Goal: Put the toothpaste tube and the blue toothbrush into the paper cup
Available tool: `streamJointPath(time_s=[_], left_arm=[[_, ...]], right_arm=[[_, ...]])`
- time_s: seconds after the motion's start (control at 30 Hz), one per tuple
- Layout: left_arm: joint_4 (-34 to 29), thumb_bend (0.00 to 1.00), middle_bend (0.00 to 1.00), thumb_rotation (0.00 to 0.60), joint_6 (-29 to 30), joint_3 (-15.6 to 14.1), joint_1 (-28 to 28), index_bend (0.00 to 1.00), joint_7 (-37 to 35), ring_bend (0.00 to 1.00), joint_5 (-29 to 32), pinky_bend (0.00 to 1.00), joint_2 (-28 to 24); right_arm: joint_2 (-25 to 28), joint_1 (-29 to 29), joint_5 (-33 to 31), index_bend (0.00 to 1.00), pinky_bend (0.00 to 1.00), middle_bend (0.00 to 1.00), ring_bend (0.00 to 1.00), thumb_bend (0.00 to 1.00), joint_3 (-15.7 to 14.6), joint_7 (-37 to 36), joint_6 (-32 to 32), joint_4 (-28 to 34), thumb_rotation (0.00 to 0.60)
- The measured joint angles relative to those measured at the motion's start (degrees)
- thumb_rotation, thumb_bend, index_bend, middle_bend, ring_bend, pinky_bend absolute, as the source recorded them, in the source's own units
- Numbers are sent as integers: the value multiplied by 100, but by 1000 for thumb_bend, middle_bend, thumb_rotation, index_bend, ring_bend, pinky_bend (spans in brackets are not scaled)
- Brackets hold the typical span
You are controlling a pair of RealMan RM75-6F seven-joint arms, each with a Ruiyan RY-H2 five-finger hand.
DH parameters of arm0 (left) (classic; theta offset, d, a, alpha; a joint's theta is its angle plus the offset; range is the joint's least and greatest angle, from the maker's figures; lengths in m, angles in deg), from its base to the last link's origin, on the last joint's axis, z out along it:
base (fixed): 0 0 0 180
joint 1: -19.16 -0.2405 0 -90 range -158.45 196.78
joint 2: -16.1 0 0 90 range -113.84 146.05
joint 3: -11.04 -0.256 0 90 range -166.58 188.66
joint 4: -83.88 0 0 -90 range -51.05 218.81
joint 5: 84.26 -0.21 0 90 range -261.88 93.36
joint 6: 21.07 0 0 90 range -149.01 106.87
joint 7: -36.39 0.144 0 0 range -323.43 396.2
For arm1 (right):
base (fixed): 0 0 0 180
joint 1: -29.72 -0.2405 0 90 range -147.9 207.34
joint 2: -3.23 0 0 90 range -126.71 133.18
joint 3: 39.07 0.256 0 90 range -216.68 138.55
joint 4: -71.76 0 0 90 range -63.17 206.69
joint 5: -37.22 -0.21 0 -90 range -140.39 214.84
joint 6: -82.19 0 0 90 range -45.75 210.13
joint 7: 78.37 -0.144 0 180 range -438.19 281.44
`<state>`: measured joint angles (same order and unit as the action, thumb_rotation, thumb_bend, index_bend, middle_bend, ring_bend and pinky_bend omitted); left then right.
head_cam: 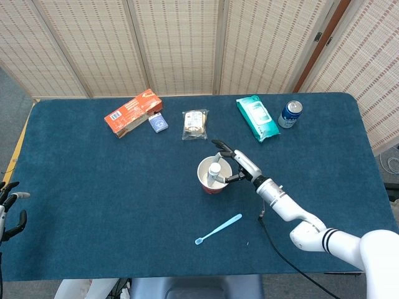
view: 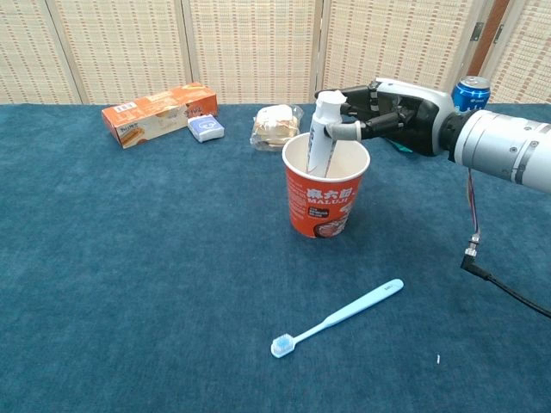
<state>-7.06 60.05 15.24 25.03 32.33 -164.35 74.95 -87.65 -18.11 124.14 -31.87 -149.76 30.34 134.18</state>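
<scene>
Toothpaste tube [view: 322, 136] standing cap-up inside paper cup [view: 326, 196], right robot hand [view: 385, 115] pinching its top, steadying descent. Blue toothbrush [view: 337, 317] lying on worktop [view: 129, 275], waiting.

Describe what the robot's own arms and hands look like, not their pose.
The right hand is black and silver, on a silvery-white round forearm with black rings near the elbow; a black cable hangs beneath it. The left hand shows only at the frame edge: black fingers, one with a pale tip.
</scene>
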Motion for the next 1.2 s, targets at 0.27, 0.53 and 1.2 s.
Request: streamJointPath(time_s=[0.27, 0.53, 1.2], left_arm=[[13, 523, 153, 600, 6, -2, -1, 317, -21, 74, -14, 161, 4], [9, 522, 153, 600, -1, -12, 0, 317, -15, 74, -26, 161, 1], [-31, 523, 154, 600, -27, -34, -2, 317, -20, 75, -35, 161, -31]], right_arm=[[-101, -34, 19, 632, 121, 56, 0, 177, -31, -180, 9, -177, 600], [-125, -58, 75, 632, 121, 56, 0, 176, -82, -277, -16, -249, 600], [-118, -75, 45, 632, 121, 56, 0, 173, -160, -284, 71, -322, 600]])
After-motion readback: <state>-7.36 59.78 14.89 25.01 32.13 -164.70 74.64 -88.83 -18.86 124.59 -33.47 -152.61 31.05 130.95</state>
